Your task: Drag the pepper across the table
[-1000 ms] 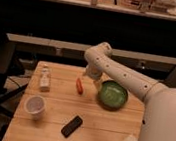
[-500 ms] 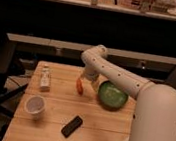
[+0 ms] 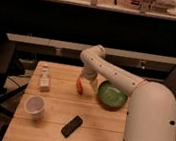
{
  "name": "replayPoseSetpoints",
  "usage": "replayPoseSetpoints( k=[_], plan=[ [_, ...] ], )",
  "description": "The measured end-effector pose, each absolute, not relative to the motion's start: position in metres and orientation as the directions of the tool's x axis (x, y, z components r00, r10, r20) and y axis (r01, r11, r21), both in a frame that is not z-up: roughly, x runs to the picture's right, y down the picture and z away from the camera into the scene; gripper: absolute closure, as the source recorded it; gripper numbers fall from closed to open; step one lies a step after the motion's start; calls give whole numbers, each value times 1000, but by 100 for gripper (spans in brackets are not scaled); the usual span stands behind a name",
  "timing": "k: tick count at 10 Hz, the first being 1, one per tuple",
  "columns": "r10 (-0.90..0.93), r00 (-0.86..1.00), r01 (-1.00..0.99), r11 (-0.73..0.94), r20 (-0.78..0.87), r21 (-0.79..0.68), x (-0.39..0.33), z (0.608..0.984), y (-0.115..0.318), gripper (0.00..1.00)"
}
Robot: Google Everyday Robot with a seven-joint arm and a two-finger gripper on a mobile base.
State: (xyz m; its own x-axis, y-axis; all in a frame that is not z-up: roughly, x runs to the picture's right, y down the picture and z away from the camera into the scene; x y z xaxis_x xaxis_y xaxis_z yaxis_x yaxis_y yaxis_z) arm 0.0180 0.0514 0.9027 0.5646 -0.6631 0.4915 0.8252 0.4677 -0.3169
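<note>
Hanging gripper (image 3: 87, 81) at pepper (image 3: 80, 87) on table (image 3: 46, 131), grip unclear; green bowl (image 3: 111, 96) beside, cup (image 3: 35, 107) apart.

Lighting: dim, warm, from overhead; table (image 3: 61, 101) moderately lit, blackness beyond its far edge; gripper (image 3: 86, 81) by far edge, shaded beneath the pale arm (image 3: 115, 77)

Hidden and cut-off parts around the table

The gripper (image 3: 86, 81) hangs over the far middle of the table (image 3: 51, 130), covering the upper end of the pepper (image 3: 80, 88); contact between them cannot be told. The white arm (image 3: 145, 115) hides the table's right near corner and part of the green bowl (image 3: 108, 95), and runs off the bottom edge. The label on the small bottle (image 3: 44, 78) is unreadable.
</note>
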Motion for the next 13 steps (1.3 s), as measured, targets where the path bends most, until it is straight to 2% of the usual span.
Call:
replayPoseSetpoints(
  k=[13],
  plan=[
    [-668, 505, 863, 400, 547, -308, -2, 930, 56, 20]
  ],
)
